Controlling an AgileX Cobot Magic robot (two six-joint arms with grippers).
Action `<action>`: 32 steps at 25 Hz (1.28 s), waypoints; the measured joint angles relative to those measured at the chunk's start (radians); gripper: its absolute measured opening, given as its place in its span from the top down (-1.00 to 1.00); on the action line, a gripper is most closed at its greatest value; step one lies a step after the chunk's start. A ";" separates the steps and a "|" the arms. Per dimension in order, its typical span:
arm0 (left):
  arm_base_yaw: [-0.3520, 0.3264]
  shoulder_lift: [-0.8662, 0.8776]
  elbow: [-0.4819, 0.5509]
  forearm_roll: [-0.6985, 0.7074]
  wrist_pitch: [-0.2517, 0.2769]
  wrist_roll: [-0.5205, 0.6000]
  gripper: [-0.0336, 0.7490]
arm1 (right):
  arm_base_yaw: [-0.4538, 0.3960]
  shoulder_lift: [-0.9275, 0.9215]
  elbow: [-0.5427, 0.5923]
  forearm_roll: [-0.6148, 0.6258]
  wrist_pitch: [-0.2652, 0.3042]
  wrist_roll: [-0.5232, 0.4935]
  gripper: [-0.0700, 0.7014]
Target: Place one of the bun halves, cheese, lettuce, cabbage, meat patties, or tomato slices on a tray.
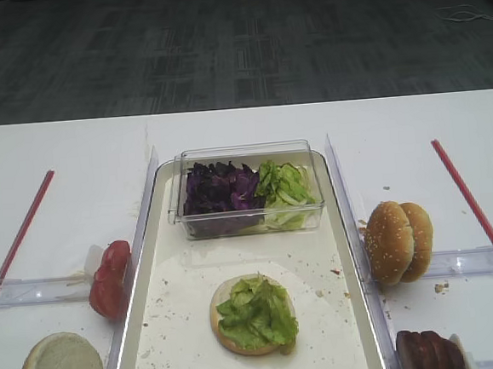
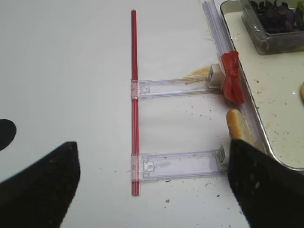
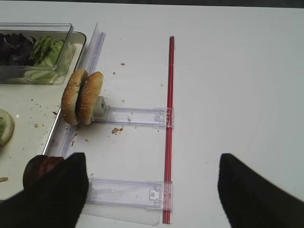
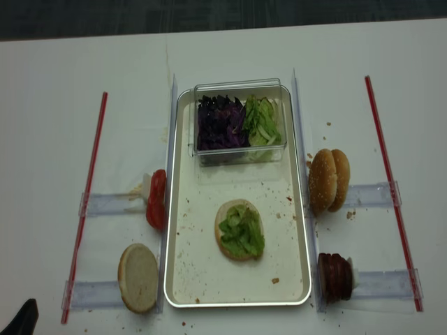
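On the off-white tray (image 4: 237,302) lies a pale bun half (image 4: 239,229) topped with lettuce (image 1: 255,310). More lettuce (image 1: 284,184) and purple cabbage (image 1: 219,187) fill a clear box at the tray's far end. Tomato slices (image 4: 156,199) and another pale bun half (image 4: 138,276) stand left of the tray. Sesame bun halves (image 4: 329,179) and meat patties (image 4: 334,276) stand to its right. No cheese shows. My right gripper (image 3: 152,190) hangs open, back from the patties (image 3: 40,168). My left gripper (image 2: 152,185) is open and empty, well away from the pale bun half (image 2: 236,124).
Red rods (image 4: 87,202) (image 4: 391,188) run along both outer sides, joined to clear plastic rails (image 4: 112,204) (image 4: 374,194) that hold the food upright. Crumbs speckle the tray and the white table (image 1: 56,157). Dark floor lies beyond the table's far edge.
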 joint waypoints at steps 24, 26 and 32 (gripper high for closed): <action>0.000 0.000 0.000 0.000 0.000 0.000 -0.66 | 0.000 0.000 0.000 0.000 0.002 -0.001 -0.72; 0.000 0.000 0.000 0.000 0.000 0.000 -0.66 | 0.000 0.000 0.000 0.000 0.002 -0.001 -0.72; 0.000 0.000 0.000 0.000 0.000 0.000 -0.66 | 0.000 0.000 0.000 0.000 0.002 -0.001 -0.72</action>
